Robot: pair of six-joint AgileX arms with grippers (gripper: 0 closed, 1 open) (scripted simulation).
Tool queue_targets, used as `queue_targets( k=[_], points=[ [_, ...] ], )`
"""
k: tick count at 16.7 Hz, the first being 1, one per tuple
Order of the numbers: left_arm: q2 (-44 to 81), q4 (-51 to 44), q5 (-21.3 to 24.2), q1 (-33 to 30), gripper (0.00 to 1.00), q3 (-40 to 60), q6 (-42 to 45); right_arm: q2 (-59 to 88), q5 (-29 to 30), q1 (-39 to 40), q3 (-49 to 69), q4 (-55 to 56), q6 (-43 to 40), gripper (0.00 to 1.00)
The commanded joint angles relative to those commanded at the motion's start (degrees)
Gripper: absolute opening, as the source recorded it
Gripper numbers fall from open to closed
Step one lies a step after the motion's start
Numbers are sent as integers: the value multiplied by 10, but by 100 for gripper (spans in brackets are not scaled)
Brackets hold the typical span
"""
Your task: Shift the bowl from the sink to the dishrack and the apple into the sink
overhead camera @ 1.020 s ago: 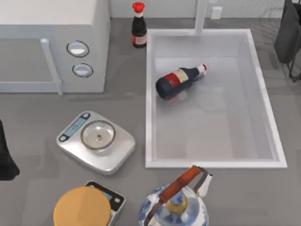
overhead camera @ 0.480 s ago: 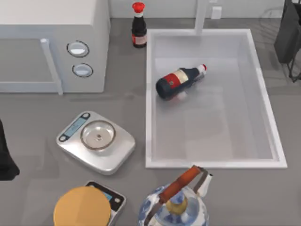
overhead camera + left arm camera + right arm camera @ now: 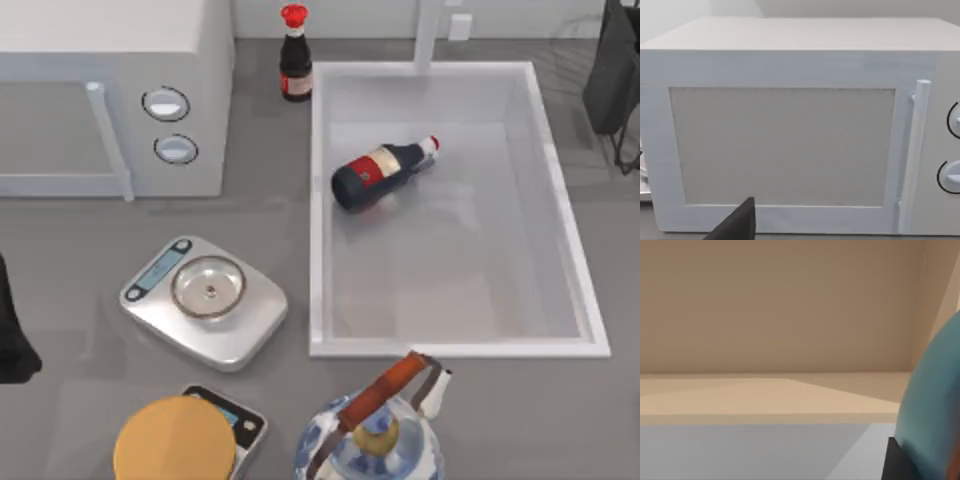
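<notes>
Worktop: I am looking down on a grey worktop with a white microwave standing at its far left.
Sink: the sink is sitting right of centre, and a dark bottle is lying on its side in the far left part of the basin.
Bowl: a curved blue surface, the bowl as far as I can judge, is showing close against my right wrist camera, in front of a beige wall.
Left arm: my left arm is waiting at the worktop's left edge, its camera facing the microwave door; I cannot tell how its grip is standing.
Right arm: my right arm is out of the top camera's view; I cannot tell its grip either.
Other things: a red-capped bottle is standing upright just beside the sink's far left corner, a kitchen scale is lying left of the sink, and a teapot is sitting near the front edge.
</notes>
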Motion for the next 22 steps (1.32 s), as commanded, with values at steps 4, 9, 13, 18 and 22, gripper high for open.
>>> queue_targets(
  k=[4,9,13,18,22],
  points=[
    [0,0,0,0,100,0,0,80,16,13,-44,110,-1,0],
    [0,0,0,0,100,0,0,175,37,32,-110,336,-2,0],
    [0,0,0,0,100,0,0,242,57,52,-172,440,-2,0],
    [0,0,0,0,100,0,0,256,63,58,-187,457,-2,0],
    [0,0,0,0,100,0,0,256,63,58,-187,457,-2,23]
  ],
)
